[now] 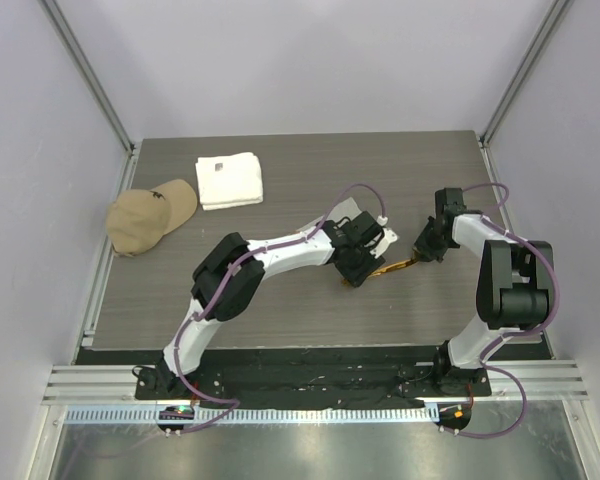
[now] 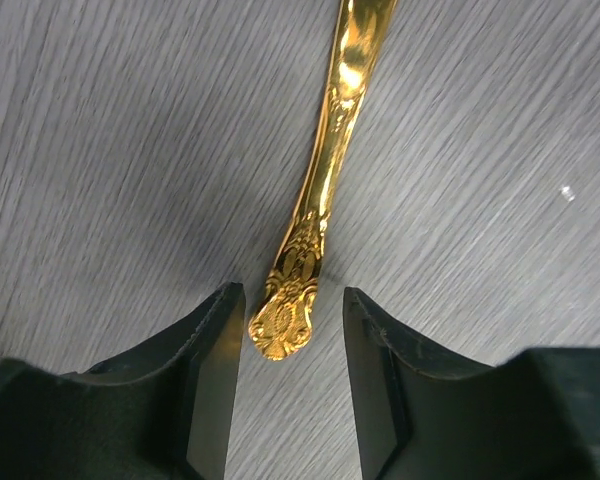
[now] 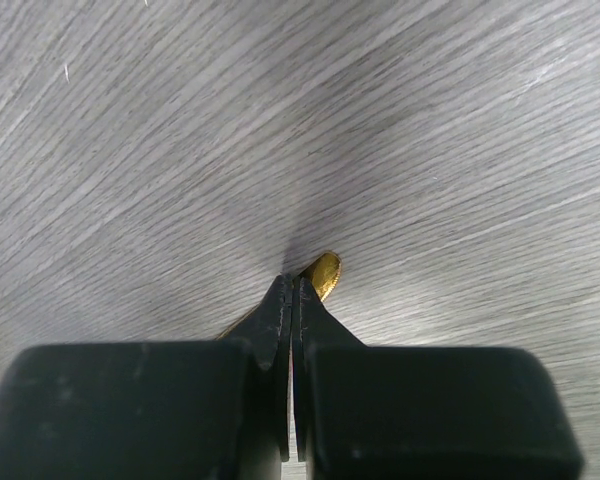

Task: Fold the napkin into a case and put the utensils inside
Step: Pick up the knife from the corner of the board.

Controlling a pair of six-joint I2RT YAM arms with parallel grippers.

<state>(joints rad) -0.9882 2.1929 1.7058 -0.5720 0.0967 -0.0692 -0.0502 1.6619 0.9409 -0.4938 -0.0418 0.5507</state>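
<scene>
The gold utensil (image 2: 325, 190), pinched at its tip by the closed right hand (image 3: 292, 285) near 4 o'clock on the table (image 1: 280, 200), is best centred inside the parted left hand (image 2: 292, 295) before being clamped.

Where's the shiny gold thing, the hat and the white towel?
Gold utensil (image 2: 325, 185), left wrist view, middle of its handle.
Tan cap (image 1: 140, 220), top view, on its crown.
White towel (image 1: 229, 180), top view, its middle.

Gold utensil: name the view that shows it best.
Left wrist: the gold utensil runs up the frame, ornate handle end inside the open left gripper. Right wrist shows only a gold tip past the shut right gripper; top external, a thin sliver.
</scene>
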